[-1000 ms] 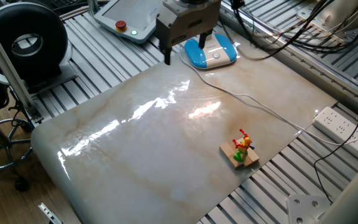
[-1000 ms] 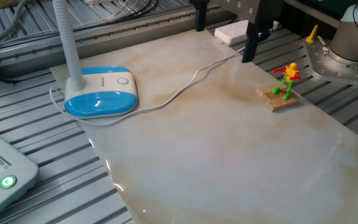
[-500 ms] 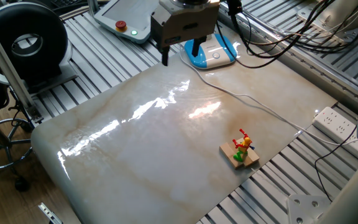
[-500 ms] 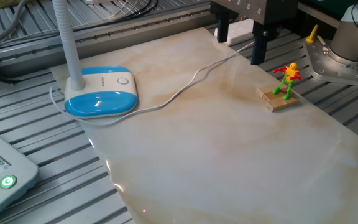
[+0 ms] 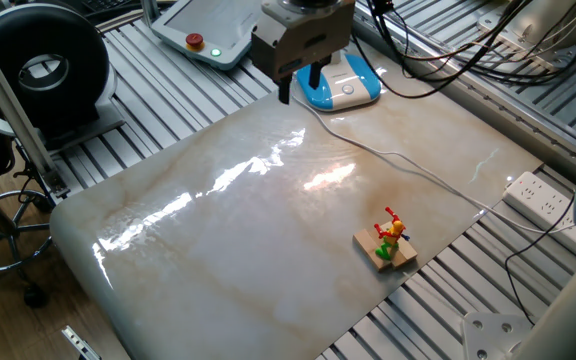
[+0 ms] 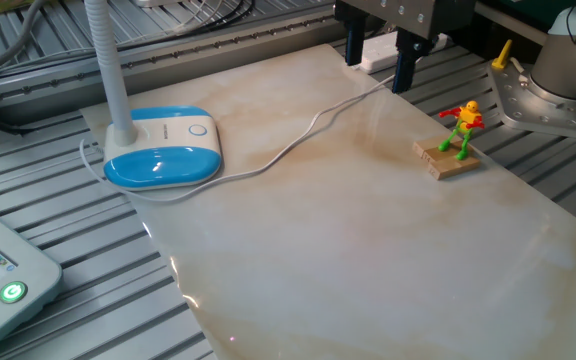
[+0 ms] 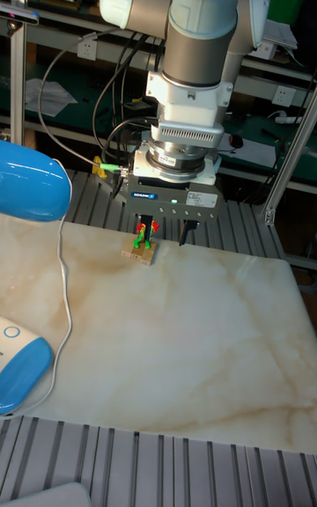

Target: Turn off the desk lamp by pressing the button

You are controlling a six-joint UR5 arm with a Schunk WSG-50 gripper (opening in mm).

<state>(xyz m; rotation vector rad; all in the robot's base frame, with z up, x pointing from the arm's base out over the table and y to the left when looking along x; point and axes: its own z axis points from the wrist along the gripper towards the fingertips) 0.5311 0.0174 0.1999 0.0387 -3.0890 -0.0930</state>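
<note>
The desk lamp's blue-and-white base (image 6: 163, 155) sits at the table's corner, with its white neck (image 6: 108, 70) rising from it and its thin cord (image 6: 298, 140) trailing across the marble top. The button (image 6: 198, 129) is a tiny ringed dot on the white part of the base; it also shows as the button (image 5: 348, 89) and the button (image 7: 9, 331). My gripper (image 6: 378, 60) hangs open high above the table, apart from the lamp, with nothing between its fingers. In one fixed view the gripper (image 5: 298, 87) overlaps the left edge of the base (image 5: 343, 85). The gripper (image 7: 163, 232) shows a clear gap.
A small toy figure on a wooden block (image 6: 455, 135) stands near the table's edge. A white pendant (image 5: 203, 25) with a red knob lies on the slatted frame beyond the lamp. A power strip (image 5: 543, 197) and loose cables lie off the marble top.
The gripper has turned about its vertical axis and shifted a little sideways above the table. The lamp and the toy have not moved.
</note>
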